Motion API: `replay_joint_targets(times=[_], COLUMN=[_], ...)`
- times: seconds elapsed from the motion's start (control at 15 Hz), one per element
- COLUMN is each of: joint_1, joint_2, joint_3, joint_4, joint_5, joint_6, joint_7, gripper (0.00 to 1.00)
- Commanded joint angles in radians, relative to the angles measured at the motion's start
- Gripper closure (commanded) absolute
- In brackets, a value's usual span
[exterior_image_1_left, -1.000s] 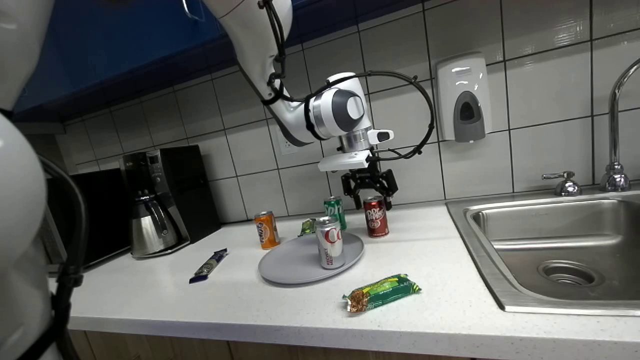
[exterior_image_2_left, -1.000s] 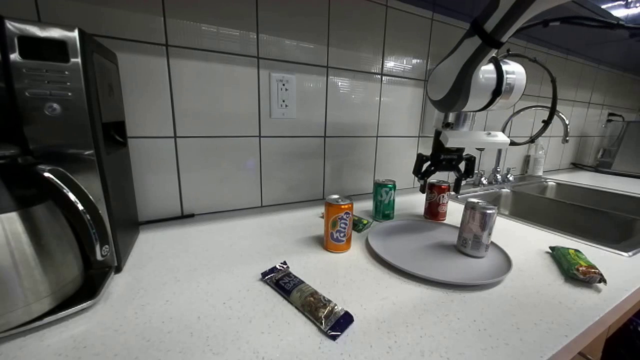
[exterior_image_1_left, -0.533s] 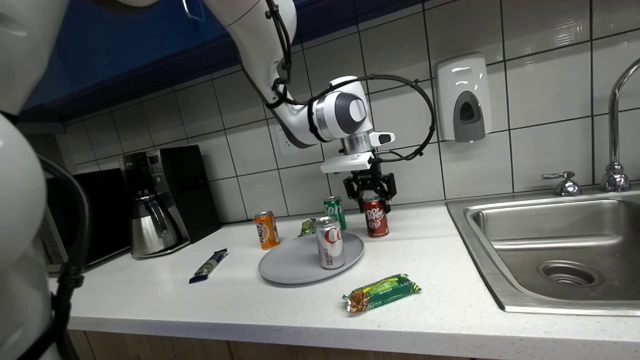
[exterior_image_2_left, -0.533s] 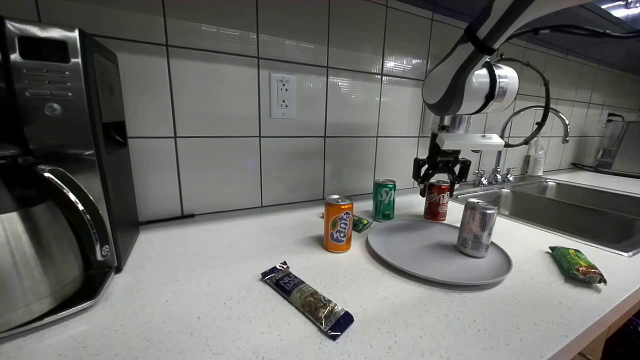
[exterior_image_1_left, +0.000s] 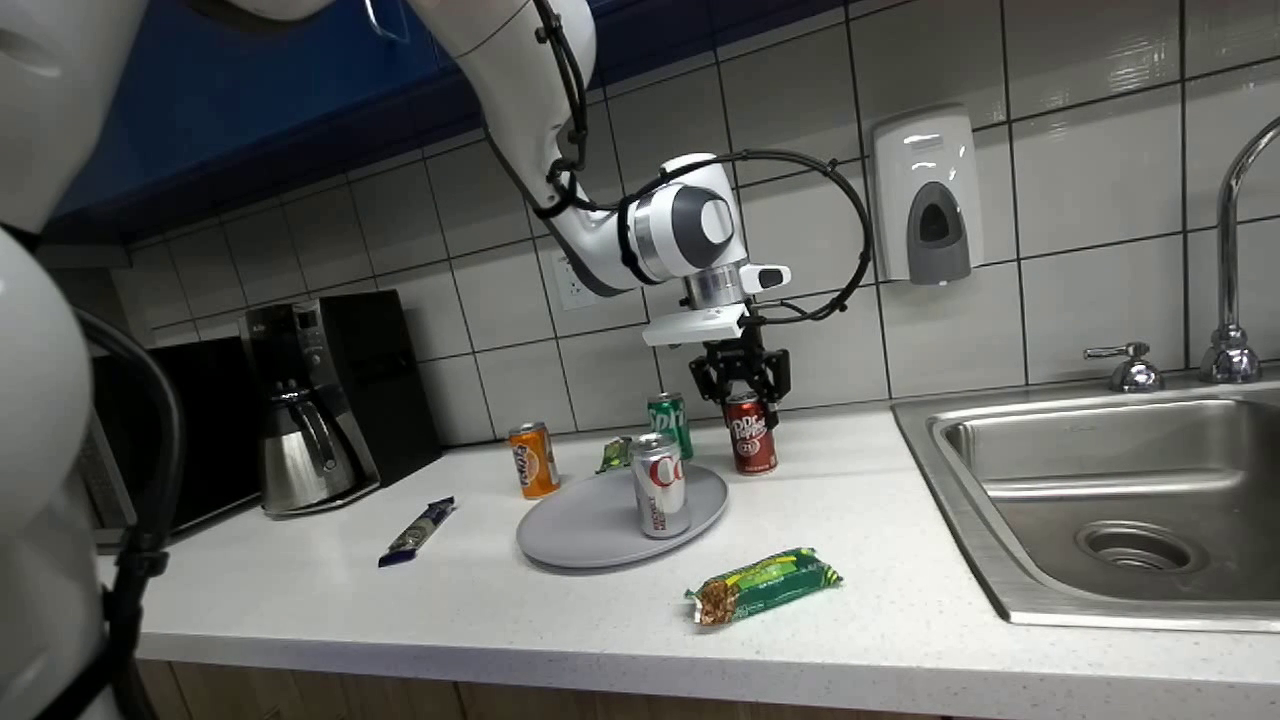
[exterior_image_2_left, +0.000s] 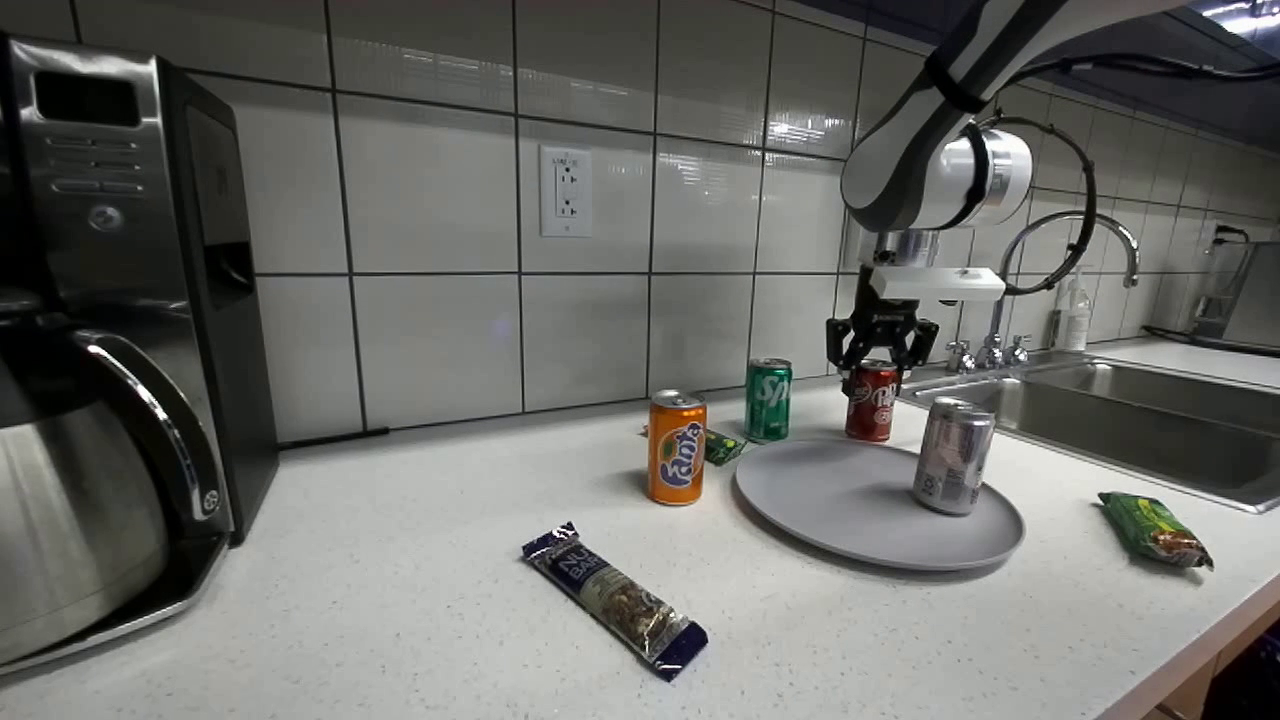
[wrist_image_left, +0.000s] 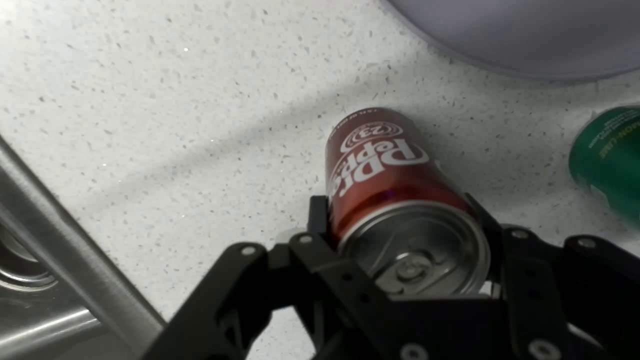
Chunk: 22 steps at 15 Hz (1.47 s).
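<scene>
Red and upright, the Dr Pepper can (exterior_image_1_left: 753, 449) stands on the counter (exterior_image_1_left: 300, 600), between the plate (exterior_image_1_left: 570, 540) and the sink (exterior_image_1_left: 975, 520). In the wrist view, the gripper (wrist_image_left: 401, 216) has a finger against each side of the can, near its top: the jaws hold it. The Sprite can (exterior_image_2_left: 768, 405) stands near, apart from it. On the plate stands a silver can (exterior_image_1_left: 660, 490). Well apart from the gripper are the upright Fanta can (exterior_image_2_left: 676, 450), a nut bar (exterior_image_2_left: 615, 600) and a green packet (exterior_image_1_left: 768, 585).
</scene>
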Motion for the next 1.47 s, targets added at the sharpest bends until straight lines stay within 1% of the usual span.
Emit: replay_joint_targets(times=[0.0,0.6,1.4], joint_1=[-0.016,0.021,0.088], joint_2=[-0.024,-0.106,-0.269], joint_3=[0.016,0.013,0.016], joint_4=[0.0,-0.1,-0.3], joint_5=[0.01,-0.011,-0.05], joint_6=[-0.018,0.02,0.108], joint_7=[-0.022,0.005,0.034], gripper=[0.62,0.62,0.62])
